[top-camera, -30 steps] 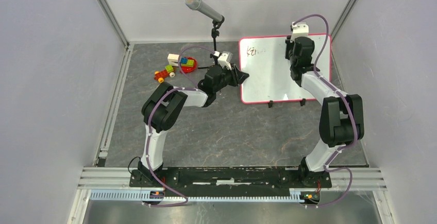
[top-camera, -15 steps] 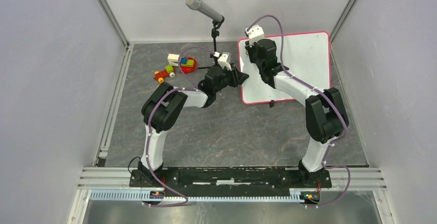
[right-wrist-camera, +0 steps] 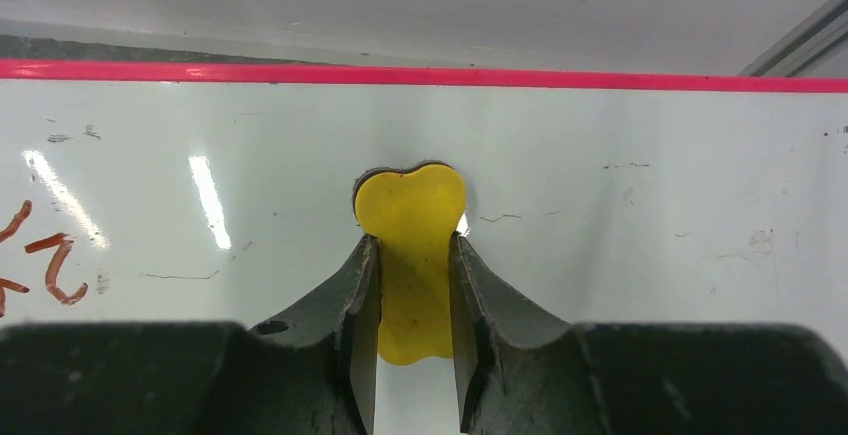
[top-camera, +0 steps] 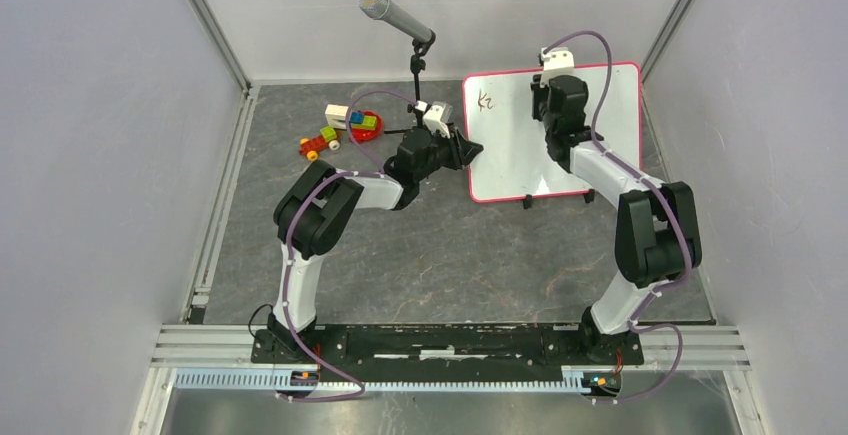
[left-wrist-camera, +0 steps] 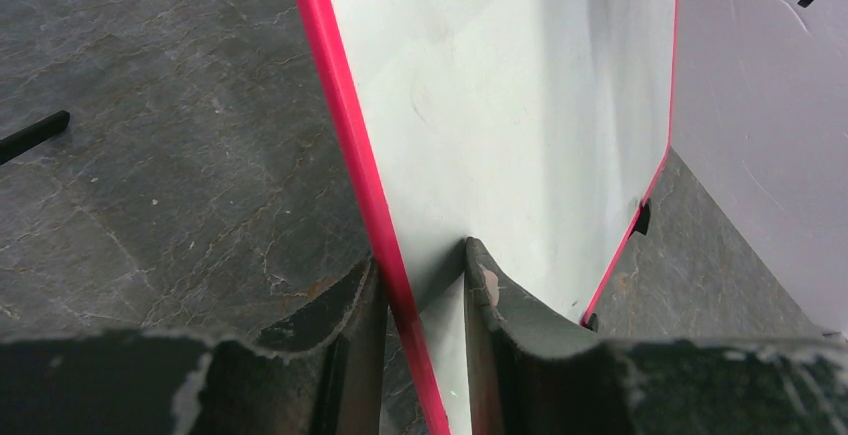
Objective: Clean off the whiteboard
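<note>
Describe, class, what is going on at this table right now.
Two robot arms are erasing a whiteboard. The left claw grips the board's left edge. The right claw holds a yellow eraser on the board near its far edge. A few red marks are left at the far left corner.

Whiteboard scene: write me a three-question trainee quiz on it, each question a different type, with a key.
1. True or false: the left gripper is clamped on the whiteboard's pink edge.
2. The right gripper holds: A) a marker, B) a yellow eraser, C) nothing.
3. Fill in: the red writing sits at the board's far-____ corner.
Key: 1 true; 2 B; 3 left.
</note>
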Robot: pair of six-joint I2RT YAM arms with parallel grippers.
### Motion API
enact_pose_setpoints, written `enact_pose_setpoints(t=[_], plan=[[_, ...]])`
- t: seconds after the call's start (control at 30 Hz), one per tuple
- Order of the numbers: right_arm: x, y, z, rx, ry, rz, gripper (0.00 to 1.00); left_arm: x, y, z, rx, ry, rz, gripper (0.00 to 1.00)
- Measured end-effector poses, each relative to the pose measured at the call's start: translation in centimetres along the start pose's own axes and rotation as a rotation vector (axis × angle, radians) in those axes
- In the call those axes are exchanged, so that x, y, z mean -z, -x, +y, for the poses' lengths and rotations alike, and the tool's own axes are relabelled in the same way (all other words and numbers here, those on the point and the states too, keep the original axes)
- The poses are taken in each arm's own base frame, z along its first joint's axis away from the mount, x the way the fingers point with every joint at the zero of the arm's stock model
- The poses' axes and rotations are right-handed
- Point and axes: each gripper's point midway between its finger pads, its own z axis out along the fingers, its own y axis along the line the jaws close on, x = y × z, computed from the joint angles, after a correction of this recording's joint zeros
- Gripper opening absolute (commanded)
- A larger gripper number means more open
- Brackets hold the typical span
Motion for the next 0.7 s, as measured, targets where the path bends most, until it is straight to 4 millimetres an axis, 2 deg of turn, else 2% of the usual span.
enact_pose_setpoints(t=[0.03, 0.13, 0.23, 0.47, 0.53, 0.7], plan=[[-0.1, 0.0, -0.5, -0.006, -0.008, 0.001, 0.21, 0.0, 0.0, 0.0, -0.001, 0.0, 0.0, 0.02], [0.1, 0.0, 0.1, 0.002, -0.003, 0.0, 0.21, 0.1, 0.0, 0.0, -0.003, 0.002, 0.002, 0.02], [0.2, 0.2, 2.2, 0.032, 0.028, -0.001, 0.21, 0.1, -0.1, 0.1, -0.003, 0.003, 0.003, 0.02], [0.3, 1.9, 10.0, 0.113, 0.152, -0.029, 0.21, 0.2, -0.1, 0.2, -0.006, 0.009, 0.001, 0.02], [0.5, 2.0, 11.2, 0.128, 0.177, -0.031, 0.21, 0.2, -0.1, 0.2, -0.011, 0.009, 0.002, 0.02], [0.6, 2.0, 12.0, 0.154, 0.218, -0.031, 0.21, 0.2, -0.2, 0.3, -0.014, 0.012, 0.002, 0.02]])
